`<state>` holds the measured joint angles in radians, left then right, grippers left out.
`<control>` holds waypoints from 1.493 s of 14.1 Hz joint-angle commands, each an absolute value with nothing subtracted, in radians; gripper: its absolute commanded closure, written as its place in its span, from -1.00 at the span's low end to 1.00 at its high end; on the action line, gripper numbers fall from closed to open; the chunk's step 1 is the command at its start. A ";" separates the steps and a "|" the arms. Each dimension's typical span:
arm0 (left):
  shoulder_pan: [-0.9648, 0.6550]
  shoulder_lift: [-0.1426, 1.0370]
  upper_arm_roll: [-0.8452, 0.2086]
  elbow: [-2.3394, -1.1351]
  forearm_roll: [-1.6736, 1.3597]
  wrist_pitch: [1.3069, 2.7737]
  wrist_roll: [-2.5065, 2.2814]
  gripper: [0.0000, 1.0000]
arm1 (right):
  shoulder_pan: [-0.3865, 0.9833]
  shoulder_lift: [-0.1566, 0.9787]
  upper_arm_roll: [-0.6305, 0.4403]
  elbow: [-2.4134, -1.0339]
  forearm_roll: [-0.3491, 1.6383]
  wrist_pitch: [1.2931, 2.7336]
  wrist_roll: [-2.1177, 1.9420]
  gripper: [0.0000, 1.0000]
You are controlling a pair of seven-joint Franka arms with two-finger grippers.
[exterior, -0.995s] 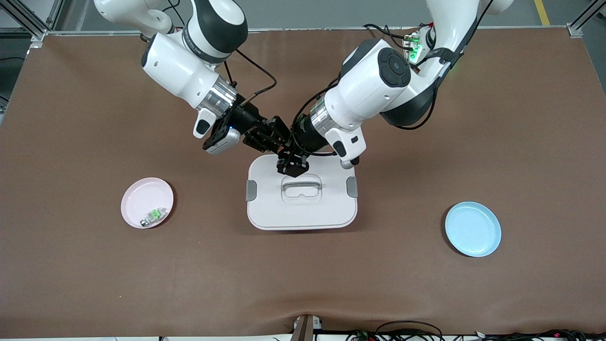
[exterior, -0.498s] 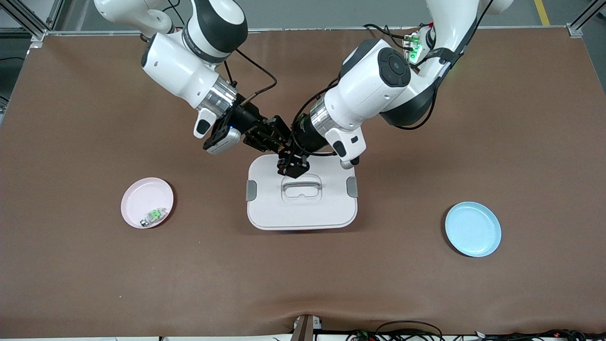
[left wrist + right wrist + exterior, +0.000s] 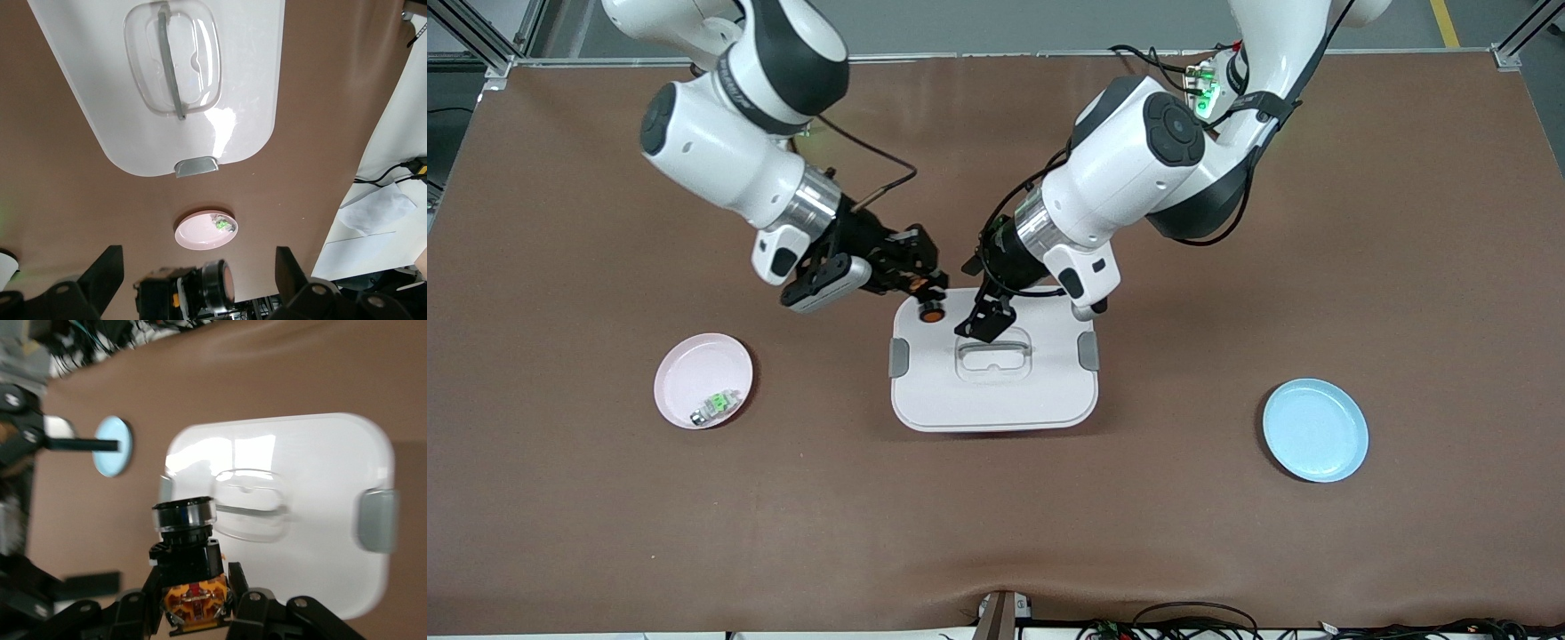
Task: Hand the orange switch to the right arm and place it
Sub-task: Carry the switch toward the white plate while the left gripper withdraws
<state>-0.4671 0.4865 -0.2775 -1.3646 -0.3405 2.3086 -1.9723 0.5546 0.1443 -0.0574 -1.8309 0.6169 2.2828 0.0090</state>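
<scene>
The orange switch [image 3: 931, 311], a black body with a round orange cap, sits in my right gripper [image 3: 921, 289], which is shut on it over the corner of the white lid [image 3: 996, 391]. In the right wrist view the switch [image 3: 190, 567] shows its orange base between the fingers of the right gripper [image 3: 193, 583]. My left gripper [image 3: 980, 302] hangs open over the lid beside it and holds nothing. In the left wrist view the left gripper [image 3: 198, 253] has its fingers spread wide, with the switch [image 3: 200, 290] apart from both.
The white lid [image 3: 233, 80] with a grey handle lies mid-table. A pink plate [image 3: 694, 369] holding a small green-and-white part [image 3: 716, 405] sits toward the right arm's end. A blue plate [image 3: 1315, 429] lies toward the left arm's end.
The left gripper opened and let go of the switch. The right arm drew back toward its end of the table with the switch, so the two grippers now stand apart.
</scene>
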 commanded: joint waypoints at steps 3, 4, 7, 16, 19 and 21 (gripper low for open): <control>-0.425 0.477 -0.270 -1.361 -0.298 2.284 -1.875 -1.00 | 0.385 0.133 -0.049 -1.804 0.430 2.004 -0.295 1.00; -0.413 0.476 -0.270 -1.361 -0.296 2.254 -1.832 -1.00 | 0.346 0.124 -0.048 -1.802 0.372 1.967 -0.383 1.00; -0.385 0.462 -0.267 -1.365 -0.295 2.171 -1.698 -1.00 | 0.223 0.112 -0.049 -1.809 0.253 1.882 -0.725 1.00; -0.313 0.430 -0.278 -1.391 -0.089 2.072 -1.461 -1.00 | 0.015 0.049 -0.048 -1.966 0.081 1.972 -1.193 1.00; -0.287 0.419 -0.278 -1.397 -0.091 2.069 -1.407 -1.00 | -0.027 0.040 -0.046 -2.106 0.084 2.165 -1.319 1.00; -0.259 0.390 -0.278 -1.439 -0.089 2.059 -1.327 -1.00 | -0.049 0.048 -0.046 -2.172 0.101 2.267 -1.362 1.00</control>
